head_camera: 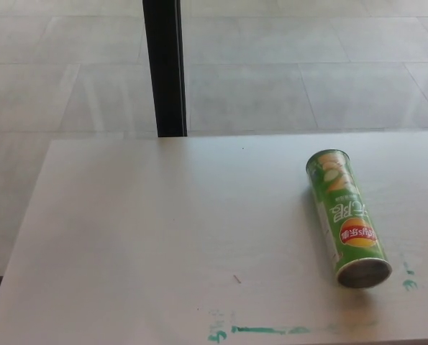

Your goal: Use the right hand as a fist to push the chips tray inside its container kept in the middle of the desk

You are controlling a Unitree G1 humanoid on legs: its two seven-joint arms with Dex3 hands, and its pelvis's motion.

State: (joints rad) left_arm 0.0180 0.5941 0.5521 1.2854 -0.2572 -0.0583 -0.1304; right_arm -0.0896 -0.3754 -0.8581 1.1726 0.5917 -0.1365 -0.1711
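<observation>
A green chips can lies on its side on the white desk, right of the middle. Its long axis runs from far to near, with the grey round end facing the near edge. No tray shows sticking out of the can in this view. Neither of my hands nor any part of my arms appears in the head view.
Green marker strokes run along the desk's near edge, with smaller ones beside the can. A black post stands behind the desk's far edge. Pale tiled floor lies beyond.
</observation>
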